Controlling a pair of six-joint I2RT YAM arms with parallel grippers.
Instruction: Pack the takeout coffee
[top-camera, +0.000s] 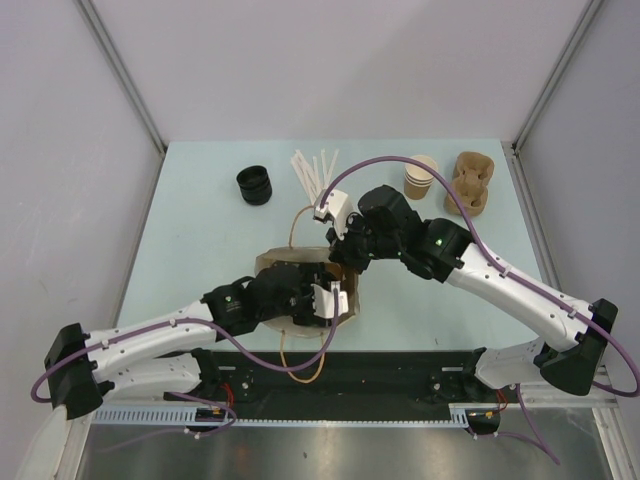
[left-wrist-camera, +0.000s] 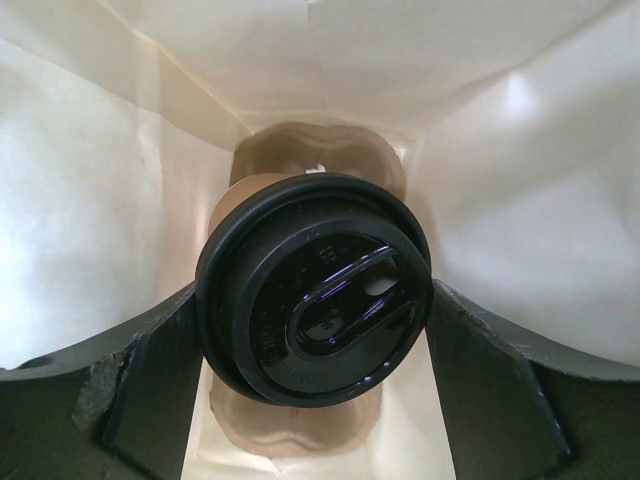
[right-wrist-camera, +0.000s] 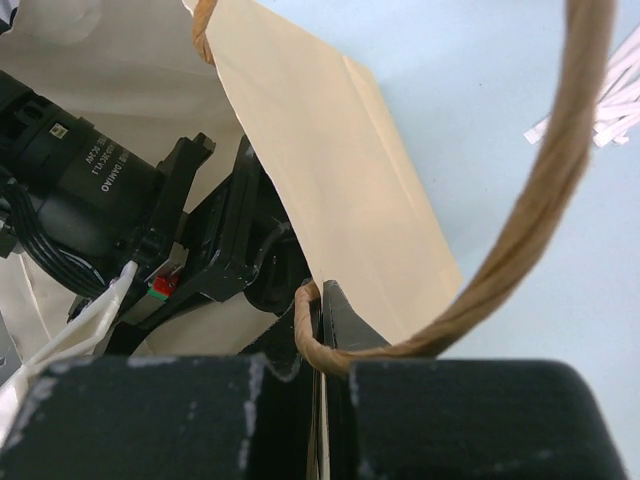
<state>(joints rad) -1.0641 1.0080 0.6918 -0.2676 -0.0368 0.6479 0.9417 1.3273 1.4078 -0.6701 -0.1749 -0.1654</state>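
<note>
Lowering step, by the look of both wrist views. Holds the small tan kraft-paper cup with round black plastic lid (left-wrist-camera: 312, 290) in the left hand (left-wrist-camera: 318, 385), fingers closed against its sides just under the lid. Sits deep inside the tall tan paper bag (right-wrist-camera: 340, 180), over the brown moulded-pulp carrier (left-wrist-camera: 300, 150) on the bag's floor. Pinches the bag's wall beside the twisted paper handle (right-wrist-camera: 545, 190) with the right hand (right-wrist-camera: 320, 345), clamped on the paper, propping the mouth open above the pale surface (top-camera: 200, 220).

To do it well:
- Go straight down with the cup upright and the lid level.
- Aim for a well of the carrier, not a ridge. Cannot confirm alignment of cup with well from here, nor contact with the carrier.
- Hold the right-hand pinch firm, to hold the walls off the left wrist.
- Release only once seated, then withdraw vertically without snagging the rim.
</note>
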